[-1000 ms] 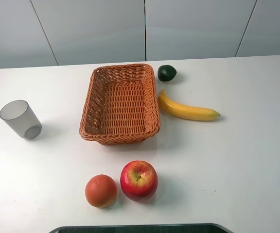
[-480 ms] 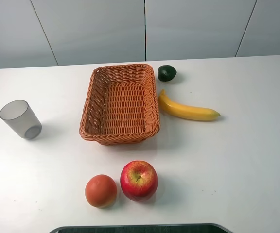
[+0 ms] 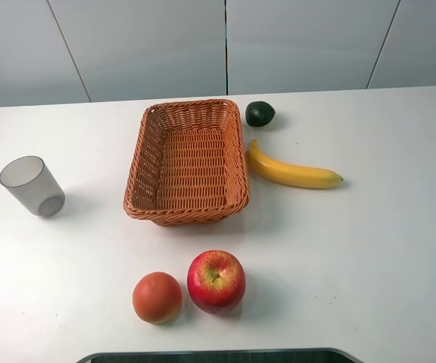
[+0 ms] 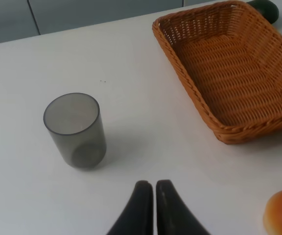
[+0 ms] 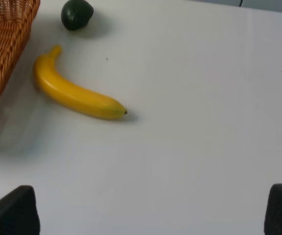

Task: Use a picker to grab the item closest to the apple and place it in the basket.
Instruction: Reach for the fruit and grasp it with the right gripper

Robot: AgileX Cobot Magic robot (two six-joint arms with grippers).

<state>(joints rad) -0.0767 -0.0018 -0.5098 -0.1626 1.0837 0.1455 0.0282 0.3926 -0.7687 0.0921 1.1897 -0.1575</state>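
Note:
The round orange fruit (image 3: pixel 157 297) lies near the table's front edge, just left of the shiny red apple (image 3: pixel 216 280) and almost touching it. The wicker basket (image 3: pixel 136 162) stands behind them at mid-table with nothing in it. Neither gripper shows in the exterior high view. In the left wrist view my left gripper (image 4: pixel 150 186) is shut with nothing between its fingers, above bare table; the orange fruit (image 4: pixel 281 211) peeks in at the frame's edge and the basket (image 4: pixel 190 73) lies beyond. My right gripper (image 5: pixel 151 188) is open, its fingers wide apart over bare table.
A grey translucent cup (image 3: pixel 31 186) stands at the left, also in the left wrist view (image 4: pixel 76 129). A banana (image 3: pixel 290 171) and a small dark green fruit (image 3: pixel 260 113) lie right of the basket. A dark strip (image 3: pixel 218 354) runs along the table's front edge.

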